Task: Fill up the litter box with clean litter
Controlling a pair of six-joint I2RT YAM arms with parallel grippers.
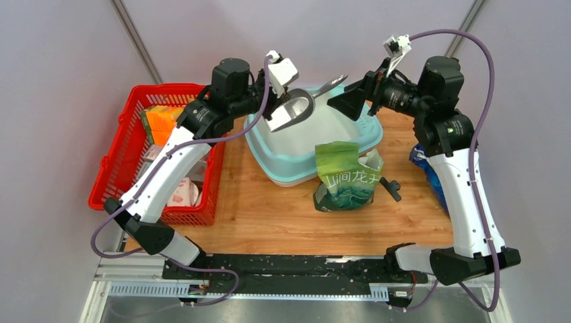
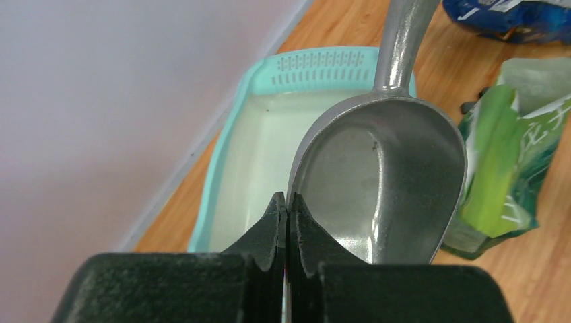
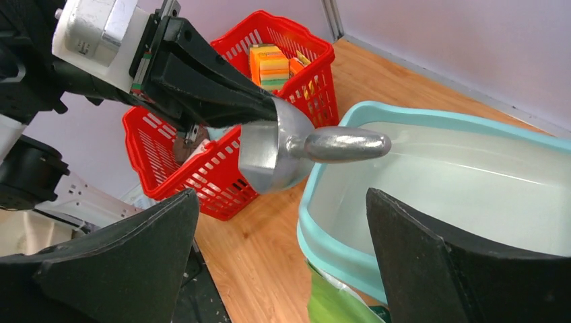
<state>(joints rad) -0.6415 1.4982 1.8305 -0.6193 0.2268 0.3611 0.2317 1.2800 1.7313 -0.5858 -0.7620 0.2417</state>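
At the left of the wooden surface (image 1: 269,215) stands a red plastic mesh basket (image 1: 120,158) holding cartons. It plays no part in the step.

The left gripper (image 2: 288,202) is closed tight on the rim of a grey metal scoop (image 1: 296,108), pinching the bowl edge. The scoop hangs above the left end of the large light-teal rounded-rectangular plastic litter box (image 1: 276,171). Its bowl is bare, and its handle points towards the right arm.

The litter box sits at the far middle of the surface, just right of the basket. Its whitish inside is bare. No clean litter is visible in any view; presumably it is inside the bag.

A crumpled green printed bag (image 1: 345,176) stands open-topped against the near rim of the box.

The right gripper (image 1: 349,101) is spread wide and holds nothing. It faces the scoop handle, which lies ahead of the jaws, not yet between them.

A blue bag (image 1: 419,156) lies behind the right arm.

Assessment: filling has not begun, and the step in hand appears to be a handover of the scoop. The next move calls for the right gripper to advance squarely over the handle and close on it. The left gripper should let go only after that, or the scoop may drop into the box
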